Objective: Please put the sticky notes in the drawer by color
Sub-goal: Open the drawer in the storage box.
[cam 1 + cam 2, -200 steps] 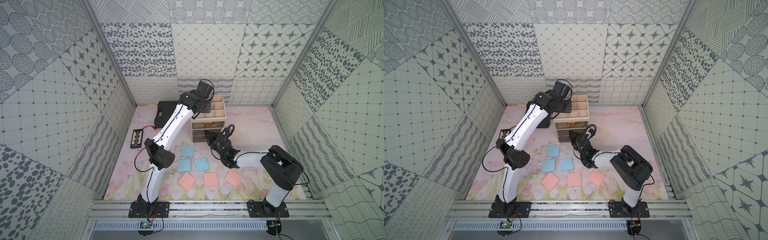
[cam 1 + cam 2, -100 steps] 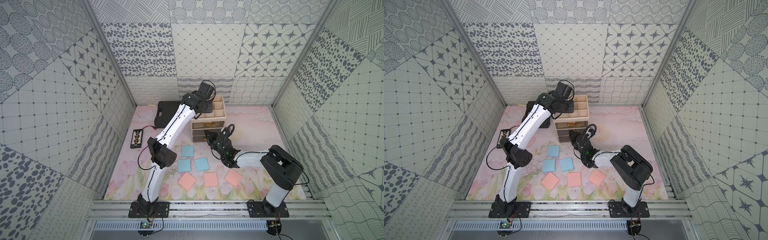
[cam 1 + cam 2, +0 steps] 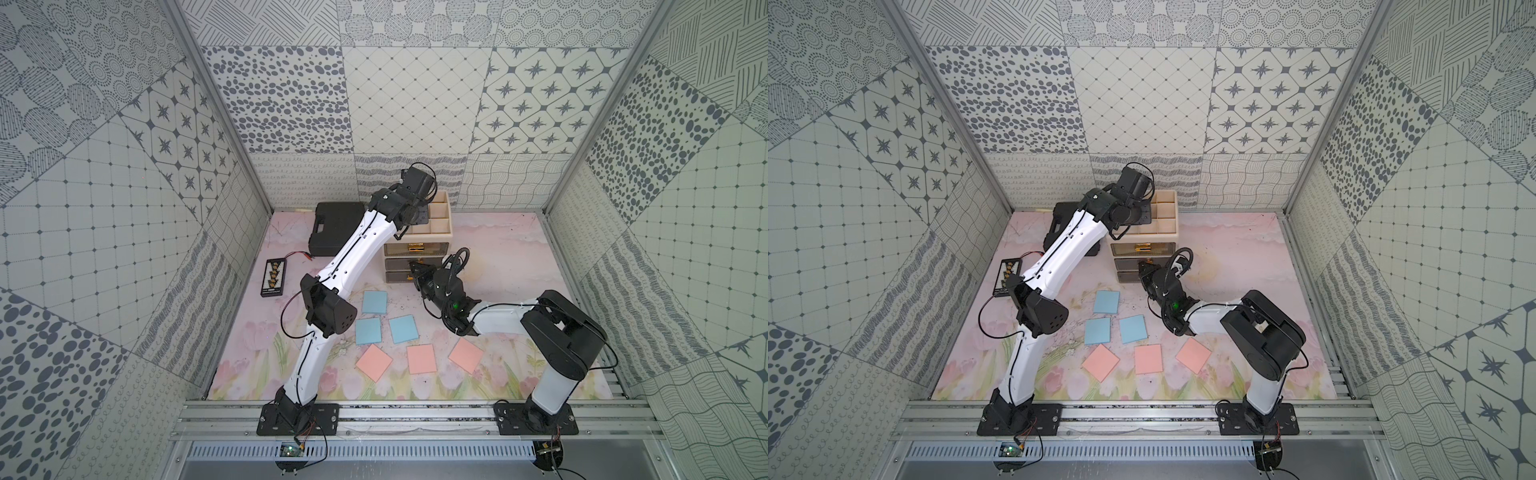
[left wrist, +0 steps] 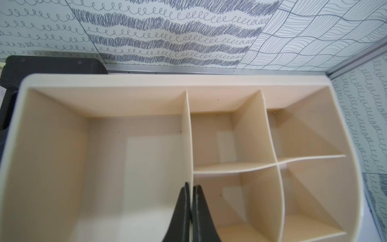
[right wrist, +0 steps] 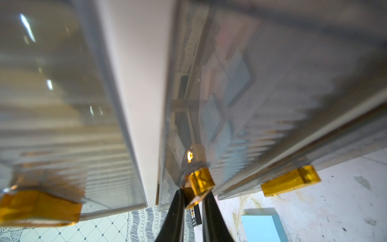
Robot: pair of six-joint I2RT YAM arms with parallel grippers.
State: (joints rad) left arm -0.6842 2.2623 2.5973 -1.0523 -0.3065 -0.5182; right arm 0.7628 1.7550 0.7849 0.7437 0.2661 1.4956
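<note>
Left hand [image 4: 191, 186] is pinched shut on a thin divider [image 4: 186, 136] in the cabinet's open top tray, its arm reaching over from above. My read is that this grip anchors the light cabinet so it won't slide when a drawer is tugged.

Largest thing in play is the flowered surface [image 3: 498, 249], with the cream cabinet [image 3: 436, 237] at its far edge, fronts facing the arms. A black case [image 3: 332, 226] lies just beside it and has no part in the job.

Six notes lie flat in the open between the two arms, near the drawer fronts. Three blue notes [image 3: 375, 302] sit closer to the cabinet and three pink notes [image 3: 422, 359] form a row closer to the arm bases, already grouped by color for easy sorting. No yellow ones show on the surface. A warm tint behind the top drawer's smoky front may be them, but I can't tell.

The middle drawer [image 3: 397, 264] looks closed or barely out. The right hand [image 5: 193, 194] comes in low and level, clamped on that drawer's small gold handle [image 5: 202, 181], which suits a straight pull outward.
</note>
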